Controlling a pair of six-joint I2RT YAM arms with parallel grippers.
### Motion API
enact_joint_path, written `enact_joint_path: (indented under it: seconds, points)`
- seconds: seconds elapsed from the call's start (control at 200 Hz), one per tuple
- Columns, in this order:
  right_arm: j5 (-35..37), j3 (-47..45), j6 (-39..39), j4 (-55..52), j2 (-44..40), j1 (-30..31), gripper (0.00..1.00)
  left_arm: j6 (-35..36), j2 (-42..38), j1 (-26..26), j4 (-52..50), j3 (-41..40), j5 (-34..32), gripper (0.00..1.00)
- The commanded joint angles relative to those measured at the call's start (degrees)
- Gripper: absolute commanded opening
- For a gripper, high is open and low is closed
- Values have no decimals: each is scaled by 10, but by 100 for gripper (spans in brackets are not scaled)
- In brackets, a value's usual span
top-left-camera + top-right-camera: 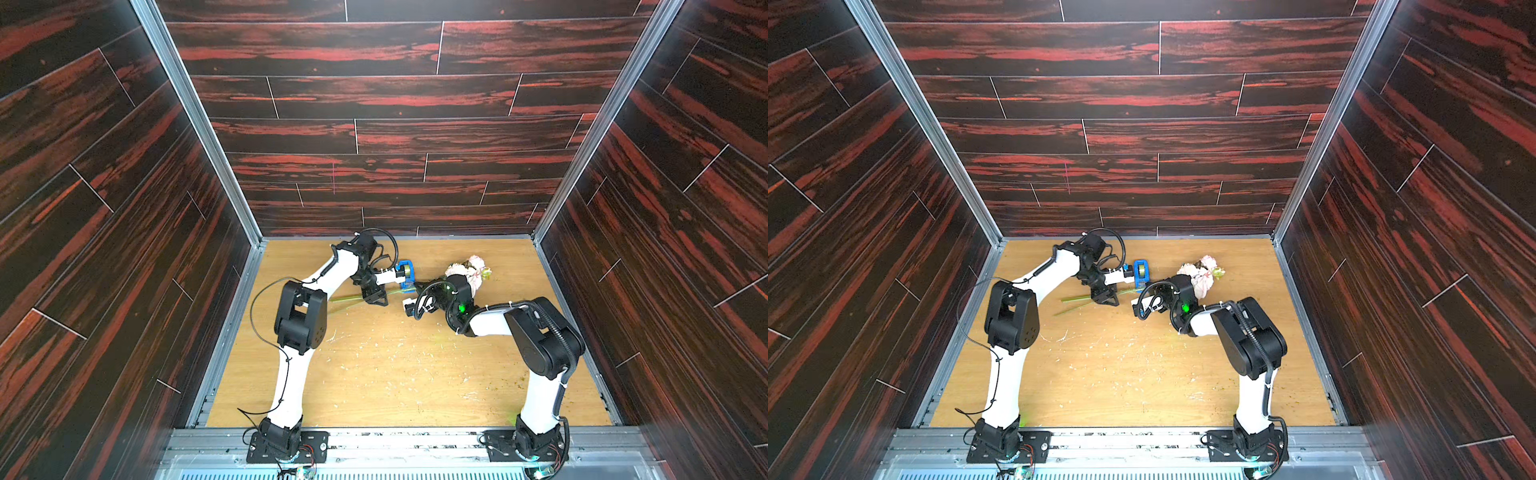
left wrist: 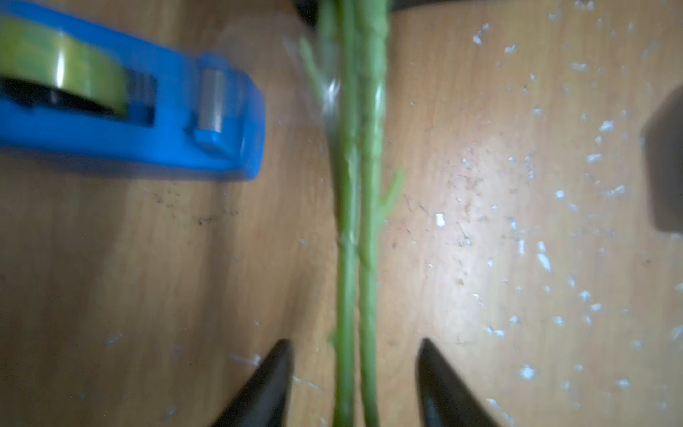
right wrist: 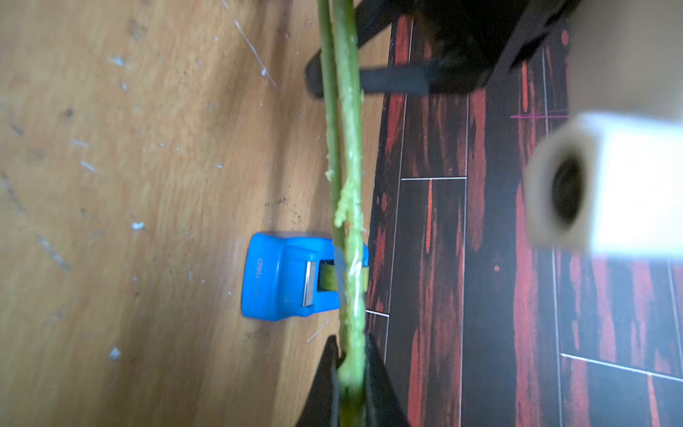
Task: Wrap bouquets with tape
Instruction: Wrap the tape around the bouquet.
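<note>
Found right gripper (image 3: 351, 342) clamped on bouquet (image 1: 473, 266) at the stems (image 2: 356, 222). Noted left gripper (image 2: 354, 342) open, straddling those stems further along without contact. Located tape (image 2: 63, 70) in blue dispenser (image 2: 92, 148) on bench (image 2: 517, 222), just beside stems.

Green stems (image 2: 354, 222) pass between the left gripper's (image 2: 354, 342) parted jaws.

We see a pale wooden table (image 1: 395, 395) strewn with white flecks (image 1: 368, 345), boxed in by dark, red-streaked plank walls (image 1: 374, 95) between metal posts (image 1: 195, 116).
</note>
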Motion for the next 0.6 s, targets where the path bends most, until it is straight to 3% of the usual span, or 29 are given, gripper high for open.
enact_joint_path:
  seconds: [0.0,0.05,0.105,0.155,0.241,0.356,0.436,0.541,0.591]
  points:
    - [-42,-5,17,-15,-63,13,0,15,5,-3,-6,12,0,20]
    - [-42,-10,21,-32,-75,14,0,26,6,-4,-15,12,0,0]
    - [-39,-15,35,-54,-91,14,0,29,1,-3,-8,5,-5,0]
    - [-38,-14,62,-89,-109,13,32,19,-15,-4,29,-21,-18,0]
    - [-58,-15,77,-185,-154,10,45,-5,-69,-9,148,-109,-26,0]
    - [-51,2,120,-303,-208,5,48,-31,-143,-23,337,-242,-53,0]
    - [-31,71,150,-455,-217,-1,49,-29,-169,-36,407,-288,-107,0]
    - [-105,197,196,-659,-190,-33,49,0,-202,-59,463,-332,-161,0]
    - [-107,232,211,-692,-174,-40,49,-1,-215,-66,514,-359,-183,0]
